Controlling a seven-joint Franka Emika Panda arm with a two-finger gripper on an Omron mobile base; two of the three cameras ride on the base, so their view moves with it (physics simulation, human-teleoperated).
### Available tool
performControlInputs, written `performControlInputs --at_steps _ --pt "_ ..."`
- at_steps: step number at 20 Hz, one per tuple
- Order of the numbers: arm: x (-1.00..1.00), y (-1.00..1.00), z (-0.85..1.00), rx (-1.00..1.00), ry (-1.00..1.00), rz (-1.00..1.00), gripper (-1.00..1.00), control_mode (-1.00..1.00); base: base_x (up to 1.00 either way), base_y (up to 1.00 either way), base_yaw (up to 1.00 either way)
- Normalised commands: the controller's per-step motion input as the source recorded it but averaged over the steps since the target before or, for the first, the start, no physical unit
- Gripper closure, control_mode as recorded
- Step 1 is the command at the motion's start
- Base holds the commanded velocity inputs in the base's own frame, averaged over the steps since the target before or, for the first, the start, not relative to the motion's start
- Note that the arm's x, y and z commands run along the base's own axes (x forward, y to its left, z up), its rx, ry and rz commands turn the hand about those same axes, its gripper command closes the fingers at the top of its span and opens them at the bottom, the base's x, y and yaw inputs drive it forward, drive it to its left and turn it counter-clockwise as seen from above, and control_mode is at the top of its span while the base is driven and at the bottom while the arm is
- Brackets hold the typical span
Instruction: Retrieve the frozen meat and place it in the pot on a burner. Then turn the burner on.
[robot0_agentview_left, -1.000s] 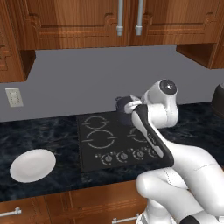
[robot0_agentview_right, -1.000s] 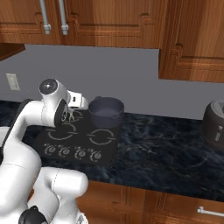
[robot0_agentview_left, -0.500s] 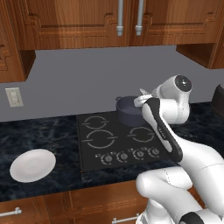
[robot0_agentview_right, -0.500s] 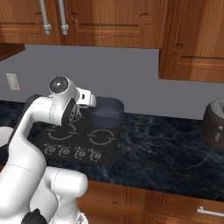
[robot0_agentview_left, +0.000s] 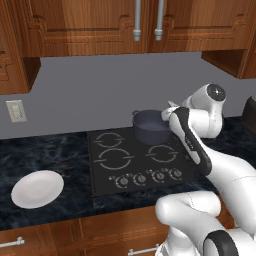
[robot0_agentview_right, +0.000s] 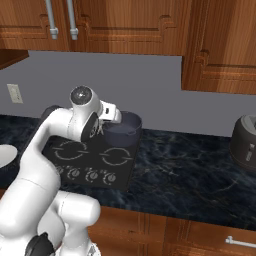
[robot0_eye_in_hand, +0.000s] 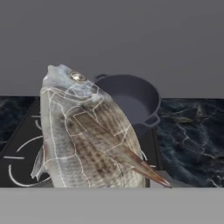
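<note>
The frozen meat (robot0_eye_in_hand: 87, 135), a grey scaled fish with thin fins, hangs large and close in the hand view, head up, and hides the fingertips. Behind it stands the round dark pot (robot0_eye_in_hand: 131, 98), whose inside looks bare. In the left base view my gripper (robot0_agentview_left: 166, 115) sits at the right rim of the pot (robot0_agentview_left: 150, 125), which stands on the back right burner. The right base view has the gripper (robot0_agentview_right: 106, 120) at the left side of the pot (robot0_agentview_right: 122, 131). The gripper is shut on the fish.
The black cooktop (robot0_agentview_left: 120, 160) carries a row of knobs (robot0_agentview_left: 150, 176) along its front edge. On the dark counter to the left lies a white oval plate (robot0_agentview_left: 37, 189). At the far right stands a dark round appliance (robot0_agentview_right: 245, 142). Wooden cabinets hang overhead.
The arm has edged slightly to the right, carrying the fish along the pot's rim. The pot and plate have not moved.
</note>
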Motion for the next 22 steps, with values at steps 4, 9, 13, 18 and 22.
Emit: performControlInputs --at_steps 4,9,13,18,22 --pt "0.31 0.0 0.0 0.0 0.04 0.0 1.0 -1.0 0.0 0.0 0.0" --pt "0.31 -0.03 -0.1 -0.01 0.01 0.0 1.0 -1.0 0.0 0.0 0.0" --pt "0.3 0.0 -0.26 -0.02 0.0 0.0 1.0 -1.0 0.0 0.0 0.0" --pt "0.39 0.0 -0.1 0.0 0.1 0.0 1.0 -1.0 0.0 0.0 0.0" --pt "0.38 -0.01 -0.01 0.0 0.1 0.0 1.0 -1.0 0.0 0.0 0.0"
